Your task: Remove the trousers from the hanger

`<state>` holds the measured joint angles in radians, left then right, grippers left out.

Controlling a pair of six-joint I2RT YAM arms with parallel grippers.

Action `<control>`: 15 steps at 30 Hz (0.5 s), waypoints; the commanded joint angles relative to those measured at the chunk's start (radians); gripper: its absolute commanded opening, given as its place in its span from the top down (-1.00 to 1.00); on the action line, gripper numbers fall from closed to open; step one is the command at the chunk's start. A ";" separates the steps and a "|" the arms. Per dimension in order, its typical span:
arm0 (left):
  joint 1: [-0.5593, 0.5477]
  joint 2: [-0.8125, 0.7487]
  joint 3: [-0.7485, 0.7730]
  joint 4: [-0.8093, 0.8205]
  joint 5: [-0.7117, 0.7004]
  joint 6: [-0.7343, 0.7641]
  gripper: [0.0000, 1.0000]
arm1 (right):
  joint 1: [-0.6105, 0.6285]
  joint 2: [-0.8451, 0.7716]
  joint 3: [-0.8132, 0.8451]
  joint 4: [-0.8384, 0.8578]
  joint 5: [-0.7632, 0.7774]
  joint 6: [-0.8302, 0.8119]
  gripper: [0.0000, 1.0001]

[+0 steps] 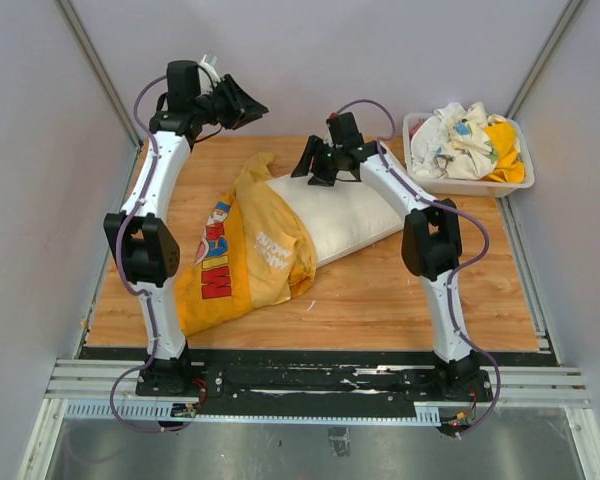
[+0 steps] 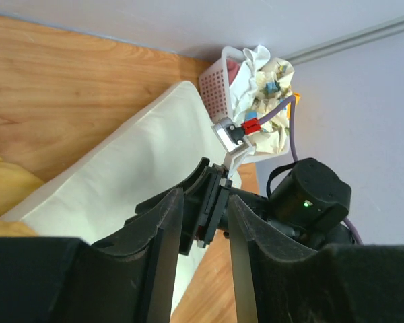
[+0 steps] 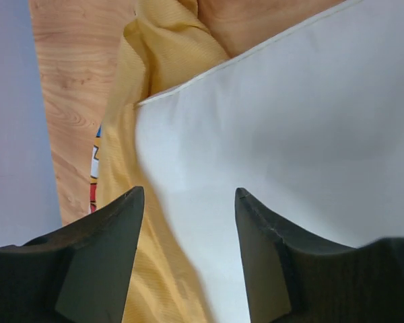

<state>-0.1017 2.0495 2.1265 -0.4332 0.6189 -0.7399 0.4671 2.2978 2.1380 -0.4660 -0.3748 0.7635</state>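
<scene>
The right gripper [image 3: 188, 195] has its black fingers well apart and empty, just above a white stuffed pillow [image 3: 289, 121]. I can make out no trousers or hanger in any view. At that hand's left lies a yellow printed fabric cover [image 3: 161, 47], touching the pillow. The left gripper [image 2: 203, 198], partly open and holding nothing, hangs raised, aimed at the right arm. Closing here would likely pinch pillow, not garment. Only the top and left wrist views show the white plastic basket [image 1: 465, 186] of crumpled clothes.
</scene>
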 commanded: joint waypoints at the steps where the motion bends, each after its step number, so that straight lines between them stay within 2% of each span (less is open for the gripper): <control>1: -0.004 -0.095 -0.051 -0.018 -0.074 0.082 0.24 | -0.019 -0.106 -0.030 0.145 -0.036 -0.038 -0.18; 5: -0.022 -0.184 -0.216 -0.029 -0.124 0.112 0.24 | -0.039 -0.166 -0.096 0.163 -0.056 -0.053 -0.22; 11: -0.104 -0.368 -0.505 -0.095 -0.318 0.186 0.25 | -0.037 -0.335 -0.290 0.162 -0.069 -0.152 -0.22; 15: -0.168 -0.507 -0.685 -0.124 -0.437 0.167 0.26 | -0.025 -0.425 -0.416 0.140 -0.046 -0.218 -0.23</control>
<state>-0.2199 1.6779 1.5551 -0.5182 0.3309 -0.5976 0.4423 1.9442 1.8256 -0.3210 -0.4252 0.6456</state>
